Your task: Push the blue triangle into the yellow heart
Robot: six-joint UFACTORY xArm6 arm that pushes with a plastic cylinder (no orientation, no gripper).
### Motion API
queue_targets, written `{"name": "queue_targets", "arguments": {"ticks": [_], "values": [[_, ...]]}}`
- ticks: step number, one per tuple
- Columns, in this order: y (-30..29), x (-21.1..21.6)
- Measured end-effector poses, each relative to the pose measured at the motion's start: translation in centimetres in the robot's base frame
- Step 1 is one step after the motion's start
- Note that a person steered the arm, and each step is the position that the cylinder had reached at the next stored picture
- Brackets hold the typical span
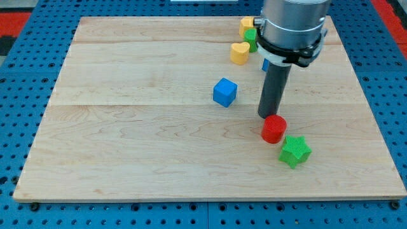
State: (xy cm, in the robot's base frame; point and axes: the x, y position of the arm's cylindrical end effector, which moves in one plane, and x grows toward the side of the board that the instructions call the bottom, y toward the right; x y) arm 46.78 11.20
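**Wooden board, rod tip beside the red cylinder**

Pale wood makes up the board (127, 127) we work on, set on a blue perforated surface (25, 70). We see no brand, label or readable writing anywhere.

Our arm (294, 25) ends in a plain dark rod, which holds nothing. My tip (268, 116) rests on the board just above the red cylinder (274, 129), touching it or nearly so; we cannot tell which. Just beside the cylinder, toward the view's lower right, lies the green star (295, 151).

A blue cube (224, 92) stands alone left of the rod, apart from the tip.

Near the view's top, the yellow heart (240, 53) lies left of our arm. Above it, at the board's top edge, sits another yellow block (246, 26), with a green block (251, 39) just beside it; both are partly hidden by the arm, so we leave their shapes unnamed.

A small sliver of blue (264, 64) shows at the rod's left side, to the right of the yellow heart. This may be the blue triangle, but most of it is hidden and we cannot make out its shape.
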Motion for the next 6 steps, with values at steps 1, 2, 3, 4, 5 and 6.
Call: {"name": "queue_targets", "arguments": {"ticks": [1,2,3,4,5,6], "values": [[0.8,-2.0],[5.8,-7.8],[3.6,-12.6],[0.0,-12.7],[1.3,-16.5],[-4.5,-17.2]]}}
